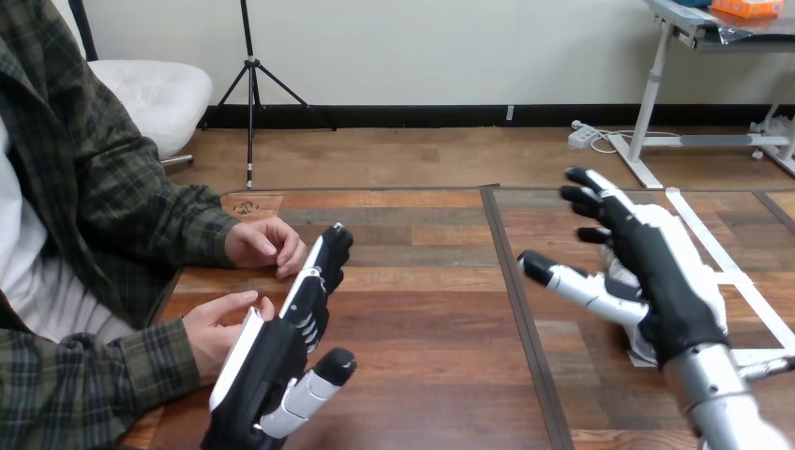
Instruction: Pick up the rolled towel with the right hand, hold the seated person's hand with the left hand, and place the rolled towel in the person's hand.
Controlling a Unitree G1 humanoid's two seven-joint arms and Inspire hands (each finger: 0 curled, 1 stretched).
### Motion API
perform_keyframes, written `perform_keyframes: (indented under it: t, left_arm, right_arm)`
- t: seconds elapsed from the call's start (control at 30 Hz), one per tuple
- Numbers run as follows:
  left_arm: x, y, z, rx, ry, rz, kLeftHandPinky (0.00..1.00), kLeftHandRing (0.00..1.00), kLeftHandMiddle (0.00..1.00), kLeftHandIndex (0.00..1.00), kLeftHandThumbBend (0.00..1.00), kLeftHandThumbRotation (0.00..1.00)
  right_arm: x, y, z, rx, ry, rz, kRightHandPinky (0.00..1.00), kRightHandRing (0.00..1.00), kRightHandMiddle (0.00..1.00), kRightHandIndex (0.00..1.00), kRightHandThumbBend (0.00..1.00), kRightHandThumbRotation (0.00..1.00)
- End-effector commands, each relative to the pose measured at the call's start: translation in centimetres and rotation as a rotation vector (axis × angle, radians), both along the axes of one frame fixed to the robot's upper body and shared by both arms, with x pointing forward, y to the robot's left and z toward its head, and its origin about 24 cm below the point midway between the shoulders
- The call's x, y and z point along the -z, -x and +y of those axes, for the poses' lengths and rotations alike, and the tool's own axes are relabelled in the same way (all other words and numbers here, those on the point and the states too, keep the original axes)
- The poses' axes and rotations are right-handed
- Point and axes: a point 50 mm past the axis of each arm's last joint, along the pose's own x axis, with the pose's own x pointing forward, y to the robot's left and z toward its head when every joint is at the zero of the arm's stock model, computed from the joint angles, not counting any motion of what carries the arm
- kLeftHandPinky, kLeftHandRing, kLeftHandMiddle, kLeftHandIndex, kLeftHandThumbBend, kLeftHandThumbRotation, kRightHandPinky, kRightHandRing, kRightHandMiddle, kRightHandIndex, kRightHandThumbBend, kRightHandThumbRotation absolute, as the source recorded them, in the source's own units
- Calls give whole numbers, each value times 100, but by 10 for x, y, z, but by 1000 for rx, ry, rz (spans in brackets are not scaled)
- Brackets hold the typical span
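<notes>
Left hand: seen lowest at the view's left, held on edge above the table; the fingers are kept straight and side by side, pointed away from the robot, with the thumb stuck out to the right. Nothing is gripped.
Person's nearer hand: laid at the table's left edge, just beside the left hand's white back. Whether the two touch cannot be told.
Right hand: raised at the view's right, with fingers and thumb spread wide apart and nothing clasped.
Rolled towel: white, lying on the table's right side, largely covered by the right hand's palm. Contact between them cannot be told.
Person's farther hand: rested on the table further back, loosely curled, near the left hand's fingertips, with a narrow gap between them.
Table: wooden planks, with a strip of white tape run past the towel.
</notes>
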Motion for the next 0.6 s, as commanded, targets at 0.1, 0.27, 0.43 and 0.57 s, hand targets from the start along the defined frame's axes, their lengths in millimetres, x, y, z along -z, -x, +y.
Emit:
perform_keyframes:
  t: [0.1,0.27,0.43,0.57]
  left_arm:
    - [-16,-14,-13,19,19,-92,100,100,100,100,100,87]
    - [-16,-15,-15,22,32,-87,100,100,100,100,100,86]
    - [-17,-16,-16,19,38,-93,100,100,100,100,100,86]
    - [-18,-17,-18,17,59,-94,100,100,100,100,100,85]
  right_arm:
    - [-105,-33,-14,121,97,-243,84,91,91,94,93,48]
    - [-118,-44,-22,162,110,-193,85,93,93,97,93,45]
    - [-128,-57,-29,189,146,-135,86,94,95,98,95,43]
    - [-133,-73,-35,200,97,-55,87,97,98,99,93,37]
